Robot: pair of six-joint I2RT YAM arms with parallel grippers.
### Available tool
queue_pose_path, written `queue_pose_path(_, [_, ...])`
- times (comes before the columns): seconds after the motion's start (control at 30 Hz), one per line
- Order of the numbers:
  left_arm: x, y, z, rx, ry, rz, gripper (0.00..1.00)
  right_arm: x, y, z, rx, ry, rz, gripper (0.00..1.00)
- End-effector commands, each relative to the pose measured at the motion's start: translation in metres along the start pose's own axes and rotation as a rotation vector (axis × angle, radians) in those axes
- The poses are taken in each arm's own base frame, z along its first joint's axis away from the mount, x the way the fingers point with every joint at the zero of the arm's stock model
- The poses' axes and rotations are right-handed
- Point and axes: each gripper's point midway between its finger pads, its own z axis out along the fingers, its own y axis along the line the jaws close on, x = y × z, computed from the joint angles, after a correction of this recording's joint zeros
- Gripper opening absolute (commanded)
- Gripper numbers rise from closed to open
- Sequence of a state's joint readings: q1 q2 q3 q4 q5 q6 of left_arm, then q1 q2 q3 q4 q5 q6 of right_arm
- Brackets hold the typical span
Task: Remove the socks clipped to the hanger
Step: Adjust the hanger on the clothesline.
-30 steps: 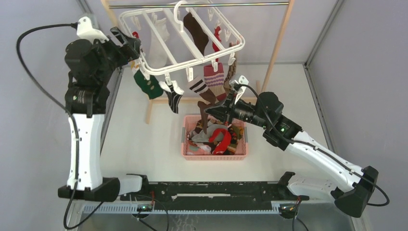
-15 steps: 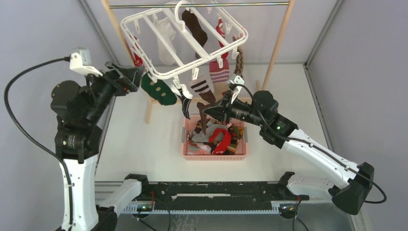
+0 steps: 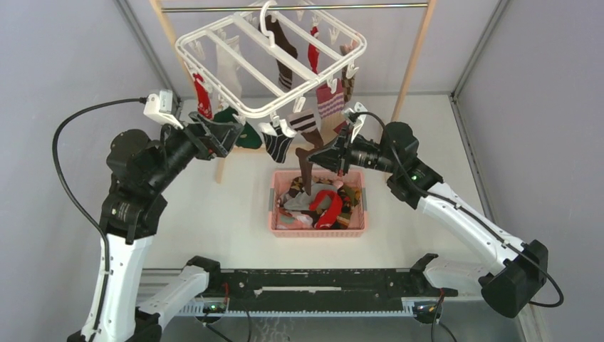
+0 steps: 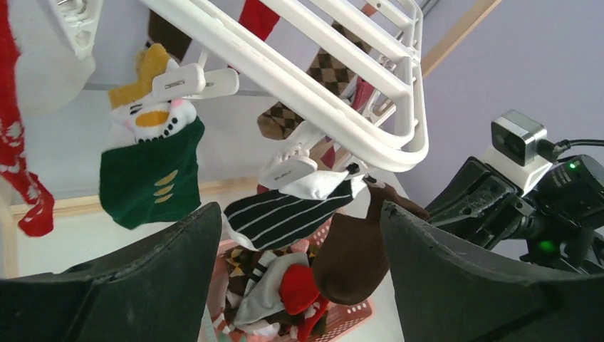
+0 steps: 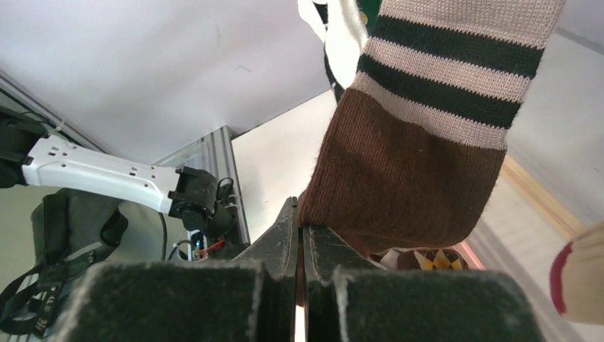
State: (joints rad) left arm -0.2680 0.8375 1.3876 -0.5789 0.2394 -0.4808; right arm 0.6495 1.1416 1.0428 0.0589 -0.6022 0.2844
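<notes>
**A:** Two worries. The right claw is clamped partway down the brown sock; soft ribbed knit could slide out if the pull is sharp.

**B:** And the other?

**A:** The hanger hangs by one hook from the pole, high above the desk, tilted. A hard tug may swing that thin white plastic frame, or lift it off.

**B:** The left claw?

**A:** Spread wide, holding nothing, near the frame's corner; a swinging frame could knock it.

**B:** Where would the sock land?

**A:** Probably in the pink slatted basket beneath, among other socks; a swing might send it outside.
</notes>
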Motion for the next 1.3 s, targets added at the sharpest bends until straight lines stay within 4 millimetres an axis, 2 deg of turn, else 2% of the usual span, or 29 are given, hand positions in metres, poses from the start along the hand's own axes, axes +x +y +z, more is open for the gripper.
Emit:
queue_pose_path(0.0, [-0.009, -0.022, 0.000, 0.067, -0.036, -0.011, 0.85, -0.025, 0.023, -0.005, -0.150, -0.039, -0.008, 0.00])
queue_pose_path(0.17, [-0.009, -0.030, 0.001, 0.079, -0.037, -0.009, 0.85, -0.025, 0.018, -0.010, -0.144, -0.029, -0.002, 0.00])
queue_pose_path(0.33, [-0.003, -0.022, 0.006, 0.044, -0.021, 0.004, 0.85, -0.024, 0.017, -0.011, -0.137, -0.025, -0.006, 0.00])
queue_pose_path(0.6, [0.015, 0.014, 0.013, -0.101, -0.001, 0.041, 0.91, -0.020, 0.013, -0.011, -0.119, -0.022, -0.001, 0.00])
queue_pose_path(0.73, [0.022, 0.036, 0.008, -0.197, -0.019, 0.050, 0.99, -0.020, 0.013, -0.011, -0.120, -0.019, 0.002, 0.00])
queue_pose_path(0.8, [0.029, 0.045, 0.005, -0.227, -0.018, 0.054, 1.00, -0.019, 0.011, -0.010, -0.120, -0.018, 0.004, 0.00])
queue_pose_path(1.13, [0.094, 0.103, -0.015, -0.381, -0.009, 0.048, 1.00, -0.010, -0.004, -0.004, -0.090, 0.010, 0.058, 0.00])
queue_pose_path(1.27, [0.106, 0.108, -0.023, -0.376, -0.026, 0.030, 1.00, -0.006, -0.010, -0.005, -0.064, 0.031, 0.066, 0.00])
